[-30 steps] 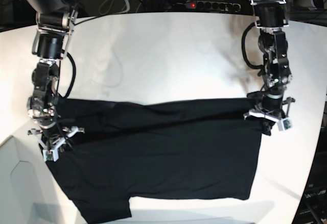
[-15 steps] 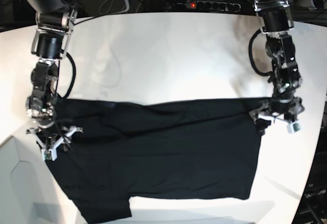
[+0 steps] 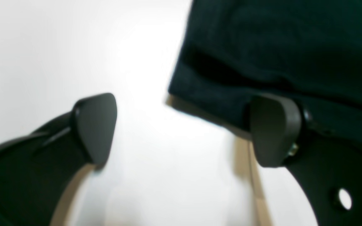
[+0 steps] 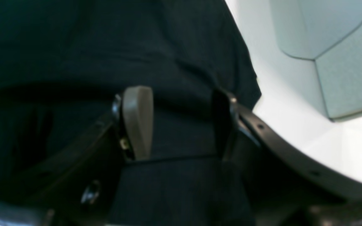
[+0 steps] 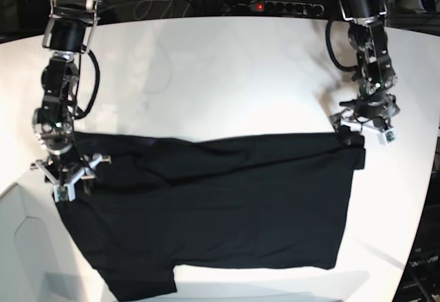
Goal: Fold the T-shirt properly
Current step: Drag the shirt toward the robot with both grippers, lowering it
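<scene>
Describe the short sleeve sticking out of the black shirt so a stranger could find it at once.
Start at the white table and find the black T-shirt spread across its near half. Follow the shirt's near hem toward the side of the right pincer. There the sleeve juts out past the straight hem as a short flap, the only part reaching the table's near edge.

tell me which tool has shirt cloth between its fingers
The right tool: black T-shirt fills its gap. The left tool stands open over the shirt's corner, with cloth in only part of its gap and white table in the rest.
</scene>
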Robot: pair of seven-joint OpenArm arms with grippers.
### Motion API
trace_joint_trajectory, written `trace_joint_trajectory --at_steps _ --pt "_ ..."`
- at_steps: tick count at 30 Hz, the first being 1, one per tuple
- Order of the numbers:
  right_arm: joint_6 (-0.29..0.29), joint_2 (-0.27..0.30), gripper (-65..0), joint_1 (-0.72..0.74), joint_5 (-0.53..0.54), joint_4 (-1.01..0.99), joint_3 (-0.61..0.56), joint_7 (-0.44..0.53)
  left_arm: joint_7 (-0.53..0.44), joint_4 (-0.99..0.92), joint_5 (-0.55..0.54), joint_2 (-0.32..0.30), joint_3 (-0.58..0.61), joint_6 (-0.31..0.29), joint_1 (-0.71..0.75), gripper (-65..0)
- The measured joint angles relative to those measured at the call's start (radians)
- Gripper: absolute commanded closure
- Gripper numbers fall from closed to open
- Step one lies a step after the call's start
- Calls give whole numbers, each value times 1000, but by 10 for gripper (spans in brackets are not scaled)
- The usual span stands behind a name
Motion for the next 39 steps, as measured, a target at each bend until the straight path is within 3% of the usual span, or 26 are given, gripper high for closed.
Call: trace_joint_trajectory --at_steps 4,7,15,17,19,23,28,30,32,35,39 --pt "0 0 -308 -51 3 78 10 -1 -1 -31 0 11 2 1 -41 -650" --pt "0 2 -308 -92 5 137 78 -1 -6 -58 -2 9 18 1 -68 -650" --pt "-2 16 -320 -167 0 88 211 0 -39 -103 6 4 81 1 -103 -633" --pt "0 16 -320 -177 3 53 222 -6 -42 -103 8 1 97 1 -103 -579" --pt "-1 22 -320 -172 6 9 230 3 -43 -103 10 -2 120 1 -101 -481" --pt "0 28 -320 -158 8 -79 232 6 -40 -102 4 -1 129 1 -101 -230" --pt "-2 42 -308 -136 8 -155 227 42 -38 -103 1 1 128 1 -101 -87" --pt "-1 41 -263 -135 7 -174 227 43 -34 -103 -6 2 127 1 -101 0" --pt "-1 41 -181 -140 10 -178 228 50 -34 -103 -7 3 126 1 -100 0" --pt "0 43 -4 -140 11 -176 228 46 -23 -90 -11 -10 127 0 -89 0" --pt "0 70 0 -140 9 -164 231 37 11 -28 -17 -29 128 -10 -44 0"
